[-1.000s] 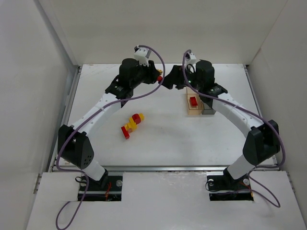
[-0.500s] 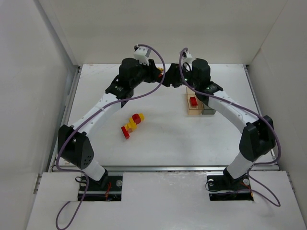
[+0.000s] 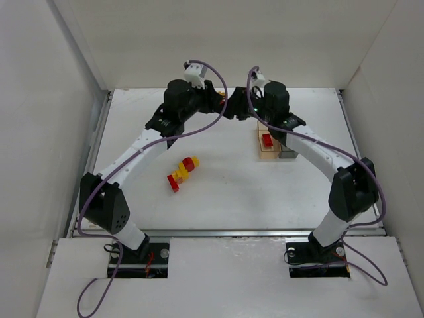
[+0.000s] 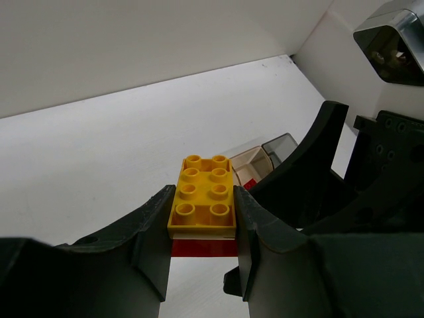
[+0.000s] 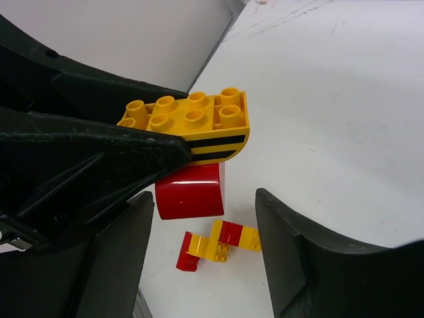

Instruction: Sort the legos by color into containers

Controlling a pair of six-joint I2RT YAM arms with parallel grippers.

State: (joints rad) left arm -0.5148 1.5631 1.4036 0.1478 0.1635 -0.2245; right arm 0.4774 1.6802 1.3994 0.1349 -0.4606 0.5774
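Note:
My left gripper (image 4: 202,213) is shut on a yellow lego (image 4: 202,195) that sits stacked on a red lego (image 4: 202,248), held up above the table. The right gripper (image 5: 202,199) stands open right against it, its fingers either side of the red lego (image 5: 191,192) under the yellow one (image 5: 192,126), with a gap on the right. In the top view both grippers meet at the back centre (image 3: 228,106). The containers stand just right of them: the amber one (image 3: 260,154) holds a red lego (image 3: 267,140), with the grey one (image 3: 289,154) beside it.
A clump of several red and yellow legos (image 3: 182,172) lies on the white table left of centre, also seen below my right gripper as a pile (image 5: 218,244). White walls close in the back and sides of the table.
The right arm has swung left, bringing its gripper up to the stacked bricks in the left gripper. The left arm, the pile and the containers have stayed put.

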